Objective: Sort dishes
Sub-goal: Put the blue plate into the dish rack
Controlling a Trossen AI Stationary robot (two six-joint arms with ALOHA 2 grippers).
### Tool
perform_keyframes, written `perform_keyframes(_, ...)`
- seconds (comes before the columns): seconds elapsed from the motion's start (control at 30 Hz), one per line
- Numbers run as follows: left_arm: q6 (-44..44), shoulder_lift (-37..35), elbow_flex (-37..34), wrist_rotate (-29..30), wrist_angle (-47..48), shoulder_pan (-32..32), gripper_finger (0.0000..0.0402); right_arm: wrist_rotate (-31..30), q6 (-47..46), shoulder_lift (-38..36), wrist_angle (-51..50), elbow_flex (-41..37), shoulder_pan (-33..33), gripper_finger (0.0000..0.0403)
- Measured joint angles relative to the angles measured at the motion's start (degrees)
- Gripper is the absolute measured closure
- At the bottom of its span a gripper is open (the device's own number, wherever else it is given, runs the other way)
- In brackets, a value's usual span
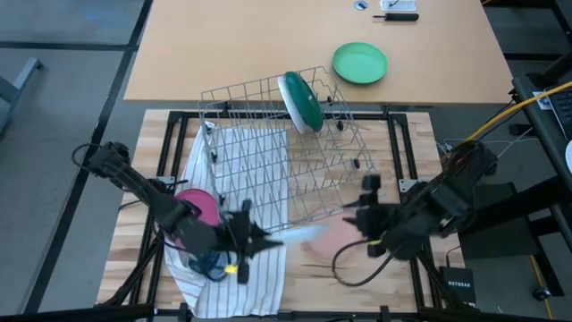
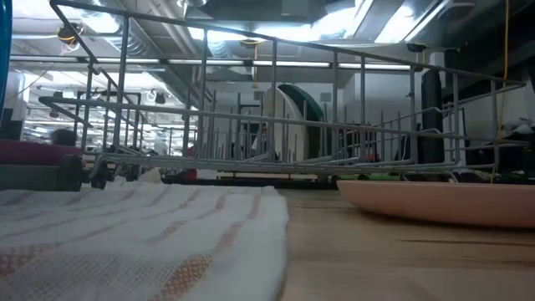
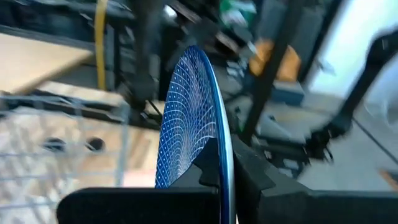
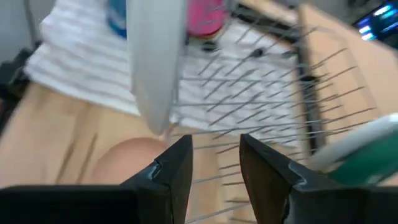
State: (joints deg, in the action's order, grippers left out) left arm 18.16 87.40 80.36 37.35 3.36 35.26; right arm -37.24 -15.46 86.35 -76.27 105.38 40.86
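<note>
My left gripper (image 1: 268, 238) is shut on a speckled blue plate (image 3: 189, 124), held on edge above the table's near middle. My right gripper (image 4: 214, 162) stands open just right of it, above a pale pink plate (image 2: 443, 201) that lies flat on the wood. Edge-on, the blue plate shows as a pale blur (image 4: 155, 62) ahead of the right fingers. A magenta plate (image 1: 198, 207) lies on the towel under the left arm. A white plate and a green dish stand on their rims in the wire rack (image 1: 268, 143), at its far right. My left gripper pinches the blue plate's rim (image 3: 219, 163) between its two fingers, one on the patterned face and one on the back. The fingers come about level from the table's left. The plate stands on edge ahead of them, lifted clear of the table.
A striped towel (image 2: 134, 234) lies under the rack's left part and reaches the near edge. A small blue container (image 1: 210, 264) sits on it by the left arm. A vivid green plate (image 1: 360, 63) lies on the far table, with bare wood around the pink plate.
</note>
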Motion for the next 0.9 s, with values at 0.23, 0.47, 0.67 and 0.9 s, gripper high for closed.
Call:
perform_keyframes(0.23, -0.1, -6.9, 0.0, 7.6, 0.1, -4.6, 0.0397, -14.1, 3.1, -6.6, -0.8, 0.0, 0.0, 0.0267)
perform_keyframes(0.47, 1.5, -9.7, 0.1, 17.5, 0.2, -13.4, 0.0398, -22.5, 5.7, -10.6, -3.0, 0.0, 0.0, 0.0267)
perform_keyframes(0.67, 5.6, -10.0, 0.1, 19.0, 0.7, -23.2, 0.0398, -22.8, 5.7, -13.4, -5.6, 0.0, 0.0, 0.0267)
perform_keyframes(0.9, 17.1, -9.9, -0.2, 18.7, 8.8, -33.4, 0.0398, -22.7, 5.3, -14.7, -11.4, 0.0, 0.0, 0.0267)
